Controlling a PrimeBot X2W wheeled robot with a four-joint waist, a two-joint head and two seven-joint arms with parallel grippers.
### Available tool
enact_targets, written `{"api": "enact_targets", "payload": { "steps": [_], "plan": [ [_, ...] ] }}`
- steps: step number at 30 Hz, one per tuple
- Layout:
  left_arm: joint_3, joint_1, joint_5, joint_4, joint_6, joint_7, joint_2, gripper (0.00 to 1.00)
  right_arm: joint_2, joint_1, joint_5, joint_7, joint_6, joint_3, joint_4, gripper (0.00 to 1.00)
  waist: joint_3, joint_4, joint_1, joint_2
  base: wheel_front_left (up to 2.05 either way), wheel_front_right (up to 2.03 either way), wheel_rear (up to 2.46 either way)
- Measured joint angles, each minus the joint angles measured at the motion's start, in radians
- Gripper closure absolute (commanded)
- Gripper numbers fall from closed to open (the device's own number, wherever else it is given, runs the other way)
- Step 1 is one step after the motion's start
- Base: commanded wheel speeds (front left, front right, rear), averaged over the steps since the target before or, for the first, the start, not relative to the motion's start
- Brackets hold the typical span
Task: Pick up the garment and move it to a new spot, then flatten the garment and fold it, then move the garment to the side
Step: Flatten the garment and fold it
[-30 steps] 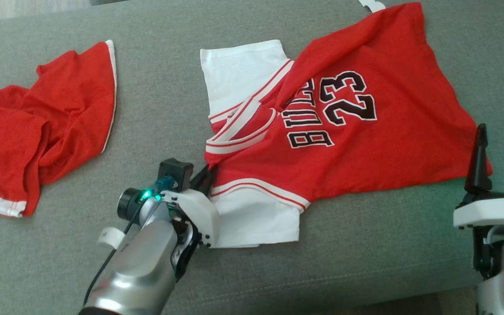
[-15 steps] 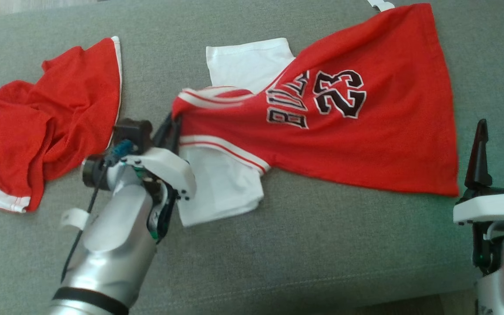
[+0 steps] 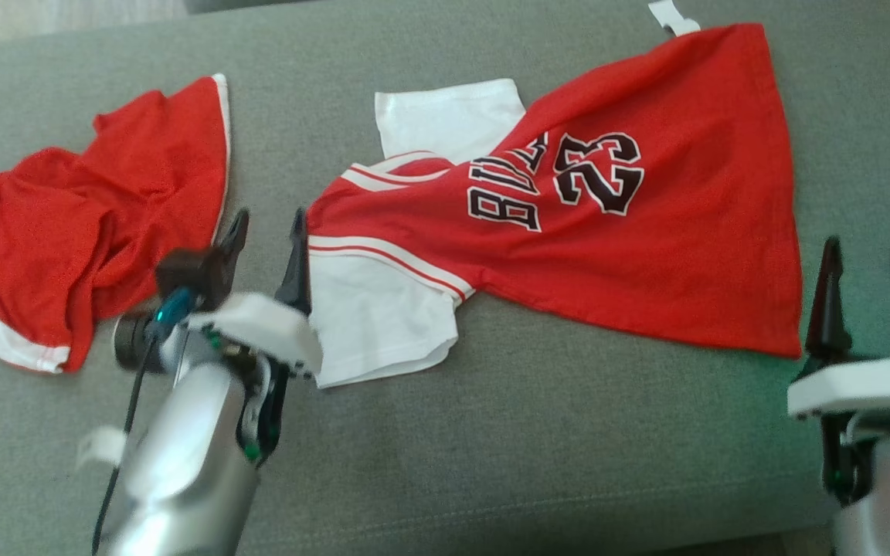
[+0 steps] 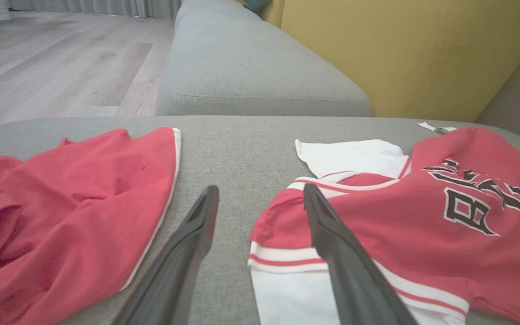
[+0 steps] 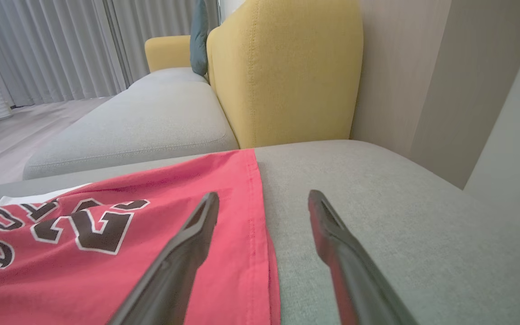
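With the left tool (image 3: 270, 220) and right tool (image 3: 864, 255) both released and empty, the red number 23 jersey (image 3: 646, 232) lies skewed on the grey sofa seat (image 3: 491, 448), so folding now probably locks in its bunched shoulder, or catches the nearby red shorts (image 3: 66, 232).

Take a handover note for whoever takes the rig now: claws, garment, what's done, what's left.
Left claw: open, empty, beside the shoulder of the jersey.
Right claw: open, empty, near its hem corner.
The jersey is laid out number-up on the grey cushion, with the collar area bunched; a second red garment lies crumpled to its left.
Done: placed.
Left: flatten, fold, move aside.
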Motion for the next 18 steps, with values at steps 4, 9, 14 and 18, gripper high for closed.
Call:
{"api": "enact_targets", "payload": {
  "steps": [4, 9, 14, 18],
  "plan": [
    [0.033, 0.102, 0.009, -0.067, -0.017, 0.000, -0.001, 0.00, 0.000, 0.043, 0.022, -0.008, 0.000, 0.004, 0.021, 0.00, -0.025, 0.013, 0.0000, 0.0000, 0.00, 0.00, 0.00],
    [0.021, 0.218, 0.010, -0.084, -0.062, 0.000, -0.011, 0.00, 0.000, 0.061, 0.032, -0.016, 0.000, 0.016, 0.033, 0.00, -0.051, 0.029, -0.0001, 0.0000, 0.00, 0.00, 0.00],
    [-0.014, 0.228, 0.003, -0.015, -0.091, 0.002, -0.023, 0.00, 0.000, 0.061, 0.032, -0.016, 0.000, 0.028, 0.034, 0.00, -0.063, 0.025, -0.0001, 0.0000, 0.00, 0.00, 0.00],
    [-0.041, 0.224, -0.005, 0.029, -0.095, 0.038, -0.028, 0.00, 0.000, 0.061, 0.032, -0.016, 0.000, 0.028, 0.030, 0.00, -0.062, 0.018, -0.0001, 0.0000, 0.00, 0.00, 0.00]
  ]
}}
